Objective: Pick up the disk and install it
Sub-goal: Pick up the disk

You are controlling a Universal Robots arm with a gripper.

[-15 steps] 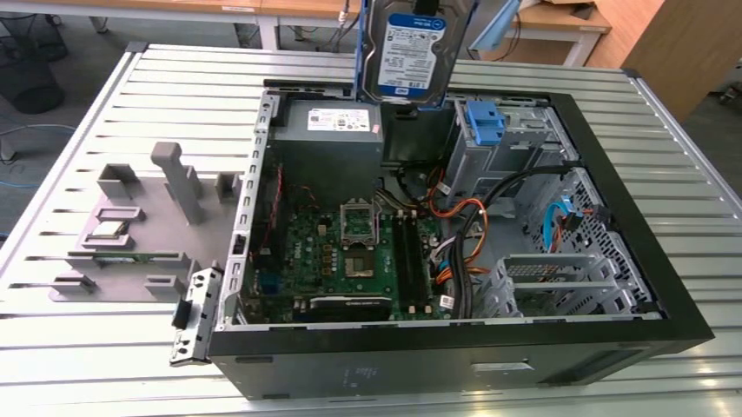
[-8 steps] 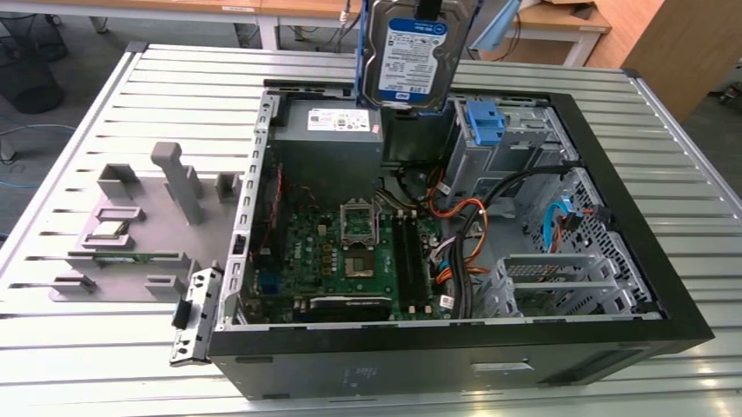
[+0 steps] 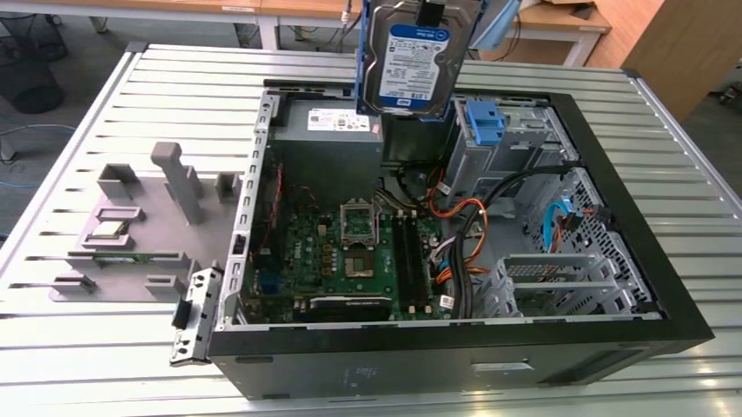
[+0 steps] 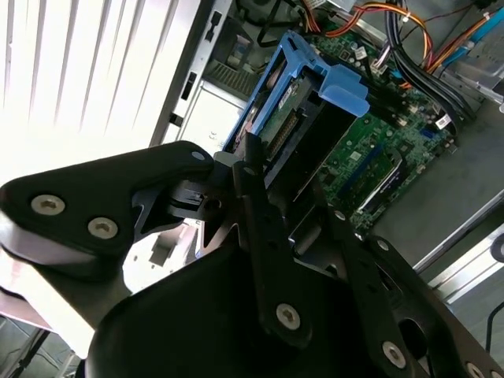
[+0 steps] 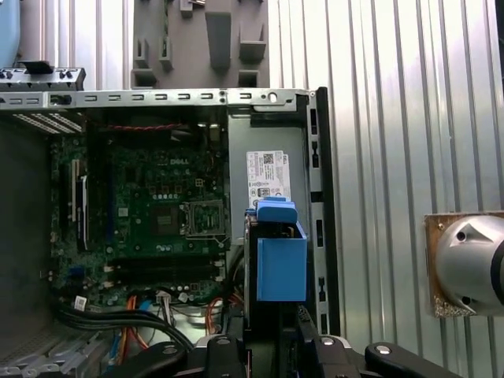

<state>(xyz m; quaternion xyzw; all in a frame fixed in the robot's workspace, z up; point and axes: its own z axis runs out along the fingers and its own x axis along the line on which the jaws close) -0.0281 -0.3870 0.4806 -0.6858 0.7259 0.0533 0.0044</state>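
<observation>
The disk (image 3: 406, 65), a silver-black drive with a blue-and-white label in a blue carrier frame, hangs upright in the air over the far part of the open computer case (image 3: 649, 287). My gripper (image 3: 429, 10) is shut on its upper end. In the second wrist view my gripper (image 4: 293, 193) clamps the disk (image 4: 303, 118) between its black fingers (image 4: 256, 197), with the motherboard below. In the first wrist view the disk (image 5: 279, 256) shows end-on by its blue handle, over the power supply's edge.
The grey power supply box (image 3: 330, 143) lies under the disk. A blue bracket (image 3: 485, 122) stands on the metal drive cage (image 3: 522, 148) to the exterior view's right. Motherboard (image 3: 347, 252) and cables (image 3: 464, 226) fill the case floor. A grey fixture (image 3: 139, 217) sits on the slatted table.
</observation>
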